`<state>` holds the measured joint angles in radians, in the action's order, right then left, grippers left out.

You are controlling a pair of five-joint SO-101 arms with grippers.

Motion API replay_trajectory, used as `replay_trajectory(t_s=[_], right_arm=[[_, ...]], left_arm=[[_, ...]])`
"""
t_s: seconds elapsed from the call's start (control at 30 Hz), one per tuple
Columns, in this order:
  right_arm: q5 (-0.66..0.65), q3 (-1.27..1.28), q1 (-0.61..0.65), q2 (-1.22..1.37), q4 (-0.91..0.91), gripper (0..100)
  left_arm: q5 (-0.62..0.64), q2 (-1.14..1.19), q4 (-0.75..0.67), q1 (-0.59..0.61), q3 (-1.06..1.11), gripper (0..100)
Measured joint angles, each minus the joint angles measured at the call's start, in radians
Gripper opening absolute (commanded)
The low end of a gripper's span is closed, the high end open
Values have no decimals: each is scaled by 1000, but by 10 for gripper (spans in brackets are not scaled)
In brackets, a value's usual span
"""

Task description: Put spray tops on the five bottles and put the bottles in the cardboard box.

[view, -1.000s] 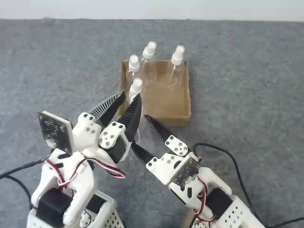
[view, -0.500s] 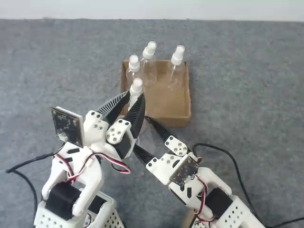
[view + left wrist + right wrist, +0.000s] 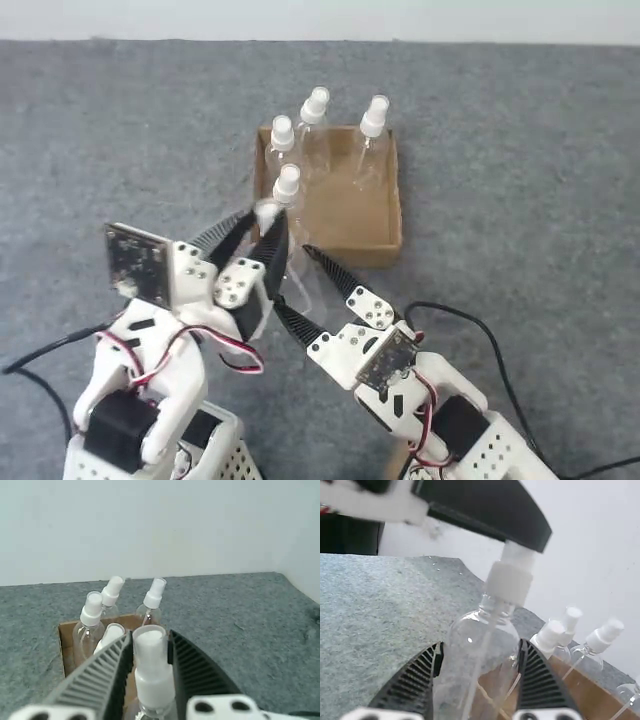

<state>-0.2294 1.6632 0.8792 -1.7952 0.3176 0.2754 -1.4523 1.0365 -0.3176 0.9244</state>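
Left pincer tighter; seemingly four-bottle box

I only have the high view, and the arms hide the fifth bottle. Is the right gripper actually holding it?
Observer: Yes. The right wrist view shows the right gripper with a finger pressed against each side of the clear bottle.
Operator: And the top?
Observer: In the left wrist view the left gripper is shut on the white spray top, which sits on the neck. I cannot tell whether it is screwed tight.
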Motion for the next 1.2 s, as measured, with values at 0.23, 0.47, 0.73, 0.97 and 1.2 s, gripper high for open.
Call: replay_trajectory(t_s=[0.23,0.47,0.73,0.97,1.2], right_arm=[[0,0,-5,0,0,38],[0,0,-40,0,0,38],[0,0,-41,0,0,38],[0,0,-41,0,0,38],[0,0,-41,0,0,38]], left_arm=[[-46,0,28,-57,0,102],[-51,0,46,-58,0,216],[-25,0,46,-26,-54,243],[-21,0,46,-8,-149,242],[-15,0,-15,109,-181,240]])
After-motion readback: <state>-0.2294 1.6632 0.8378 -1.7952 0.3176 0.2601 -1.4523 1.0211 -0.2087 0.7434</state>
